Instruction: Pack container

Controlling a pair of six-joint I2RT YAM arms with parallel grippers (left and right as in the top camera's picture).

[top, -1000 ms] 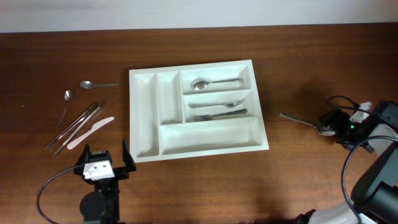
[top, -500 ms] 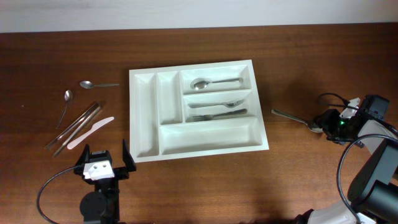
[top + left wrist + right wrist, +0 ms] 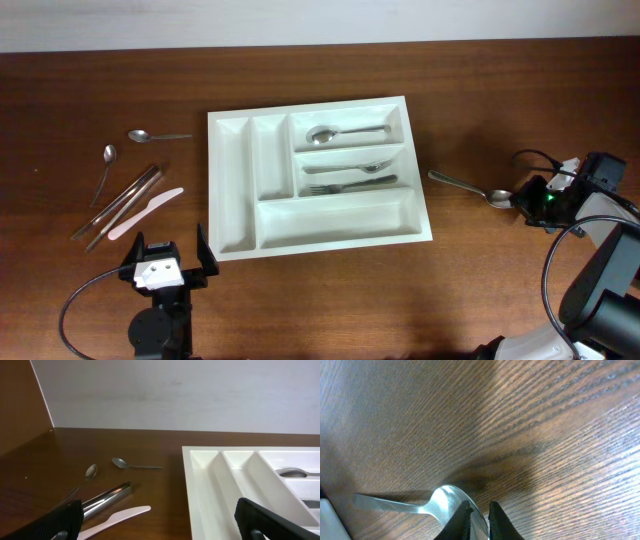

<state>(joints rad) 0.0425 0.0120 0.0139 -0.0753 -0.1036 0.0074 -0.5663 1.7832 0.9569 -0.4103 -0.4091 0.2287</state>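
Observation:
The container [image 3: 340,218], a white cutlery tray, lies mid-table; its far left corner shows in the left wrist view [image 3: 200,485]. It holds a spoon [image 3: 345,132] and two forks [image 3: 350,184]. To the tray's right lies a metal spoon [image 3: 465,187], handle pointing toward the tray. My right gripper [image 3: 520,200] is shut on the rim of that spoon's bowl [image 3: 440,502], jaws pinched close together [image 3: 480,512]. My left gripper [image 3: 168,255] stands open near the front edge, nothing between its fingers [image 3: 160,520].
Left of the tray lie two small spoons [image 3: 150,135] [image 3: 107,165], a long metal utensil [image 3: 125,203] and a white plastic knife [image 3: 145,212]. The same knife [image 3: 117,517] lies just ahead of the left gripper. A cable loops by the right arm.
The right gripper has closed from wide open onto the spoon's bowl. The spoon has shifted a little to the left toward the tray. The left arm has not moved.

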